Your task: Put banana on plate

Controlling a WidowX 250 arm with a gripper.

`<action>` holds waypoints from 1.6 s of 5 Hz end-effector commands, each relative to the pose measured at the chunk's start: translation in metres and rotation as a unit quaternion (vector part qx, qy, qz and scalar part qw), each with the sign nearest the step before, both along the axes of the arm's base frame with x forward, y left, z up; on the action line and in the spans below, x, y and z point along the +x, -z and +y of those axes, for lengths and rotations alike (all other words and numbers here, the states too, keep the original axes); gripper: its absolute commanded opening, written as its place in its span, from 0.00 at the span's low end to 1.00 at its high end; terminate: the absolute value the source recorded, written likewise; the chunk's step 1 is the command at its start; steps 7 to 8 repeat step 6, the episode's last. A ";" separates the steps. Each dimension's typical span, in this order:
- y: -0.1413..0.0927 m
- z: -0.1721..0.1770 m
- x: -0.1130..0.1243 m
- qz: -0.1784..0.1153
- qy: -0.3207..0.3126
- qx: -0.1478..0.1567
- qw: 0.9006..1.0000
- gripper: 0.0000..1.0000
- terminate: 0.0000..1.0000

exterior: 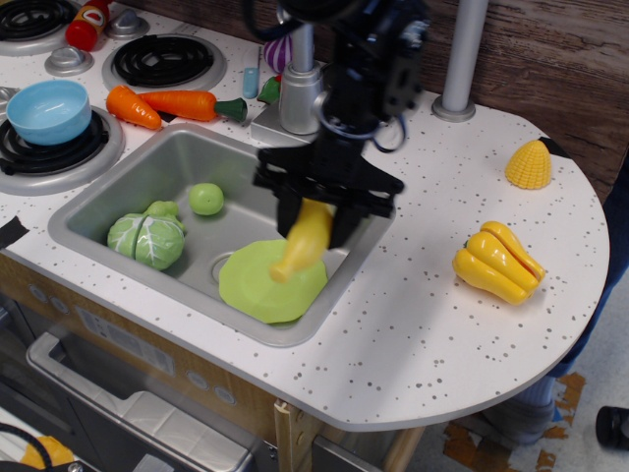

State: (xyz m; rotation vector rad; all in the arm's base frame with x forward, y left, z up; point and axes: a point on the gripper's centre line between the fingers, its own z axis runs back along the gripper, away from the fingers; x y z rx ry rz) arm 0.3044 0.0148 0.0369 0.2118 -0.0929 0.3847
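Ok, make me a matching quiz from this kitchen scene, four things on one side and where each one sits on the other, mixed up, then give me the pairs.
Things:
1. banana
2. plate
3. blue bowl
4. corn

Places:
A. on a stove burner at the left
B. held in the end effector above the sink
C. on the counter by its far right edge
D. lying in the sink basin

Pairs: 1-B, 2-D, 3-A, 4-C
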 end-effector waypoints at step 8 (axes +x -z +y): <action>0.070 0.043 0.027 -0.123 0.080 -0.058 0.987 1.00 1.00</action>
